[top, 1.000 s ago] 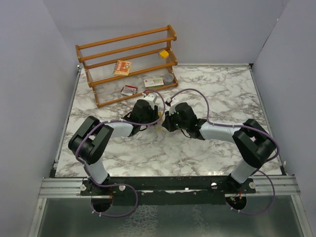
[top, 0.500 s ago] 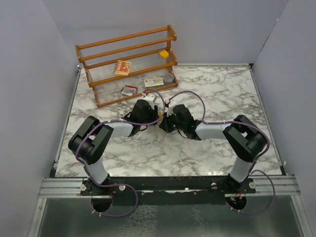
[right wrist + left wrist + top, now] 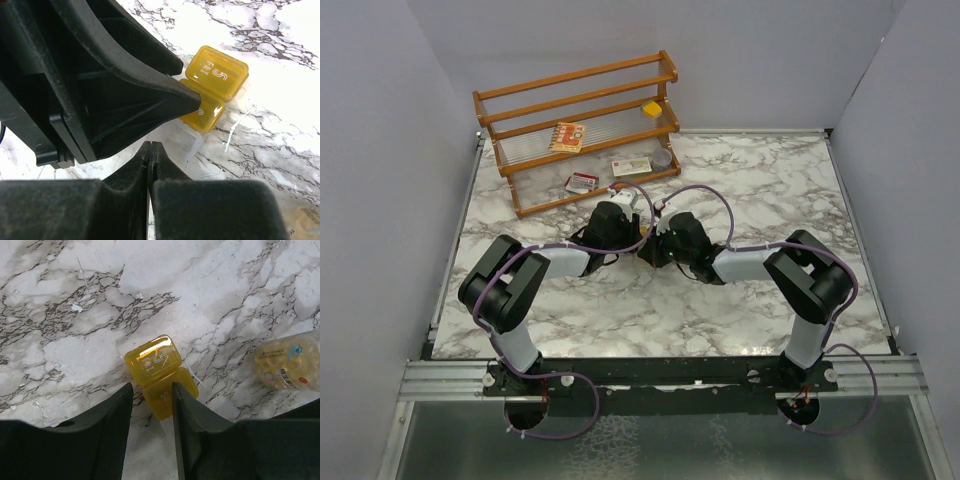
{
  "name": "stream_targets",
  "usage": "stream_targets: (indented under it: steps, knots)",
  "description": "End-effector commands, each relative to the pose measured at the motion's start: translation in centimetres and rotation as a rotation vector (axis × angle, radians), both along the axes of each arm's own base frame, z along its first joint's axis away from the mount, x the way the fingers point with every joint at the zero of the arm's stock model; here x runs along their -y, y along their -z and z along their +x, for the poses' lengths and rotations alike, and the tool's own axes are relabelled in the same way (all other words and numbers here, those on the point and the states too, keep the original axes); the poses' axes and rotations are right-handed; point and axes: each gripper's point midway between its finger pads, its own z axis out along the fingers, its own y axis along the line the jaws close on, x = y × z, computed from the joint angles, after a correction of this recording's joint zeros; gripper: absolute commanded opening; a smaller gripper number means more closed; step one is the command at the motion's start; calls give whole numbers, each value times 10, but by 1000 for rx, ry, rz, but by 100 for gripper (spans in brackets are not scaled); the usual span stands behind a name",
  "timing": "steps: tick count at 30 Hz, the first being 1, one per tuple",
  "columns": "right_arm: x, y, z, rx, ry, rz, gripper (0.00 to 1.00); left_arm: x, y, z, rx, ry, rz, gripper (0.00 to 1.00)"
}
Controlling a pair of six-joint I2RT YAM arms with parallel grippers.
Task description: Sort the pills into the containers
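A brown wooden tiered rack [image 3: 582, 130] stands at the far left corner of the white, grey-veined marble tabletop [image 3: 770, 190]. On the rack's ribbed clear middle shelf leans an orange printed card packet [image 3: 567, 136]. On the same shelf, at the right end, sits a small yellow object [image 3: 652, 108] – too small to make out. In the rack's bottom tier lie a red-and-white flat packet [image 3: 582, 182] and a white-and-green flat packet [image 3: 631, 167], with a round grey tin [image 3: 662, 158] at the right end.
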Motion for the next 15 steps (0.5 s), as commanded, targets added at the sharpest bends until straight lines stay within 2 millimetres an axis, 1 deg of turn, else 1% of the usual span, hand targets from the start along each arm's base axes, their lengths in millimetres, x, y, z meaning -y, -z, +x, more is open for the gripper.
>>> stream_targets:
  steps: [1,5,6,7,15]
  knots:
    - [8,31,-23,-102,-22,-51,1,-4,8,-1,-25,-17,35,39]
    - [11,34,-31,-117,-24,-65,1,-4,6,0,-21,-18,32,38]
    - [13,38,-38,-136,-33,-70,1,-4,5,1,-21,-20,30,38]
    - [13,39,-40,-142,-36,-73,1,-3,6,0,-22,-20,30,38]
    - [19,49,-50,-176,-19,-96,1,-4,4,0,-17,-23,29,38]
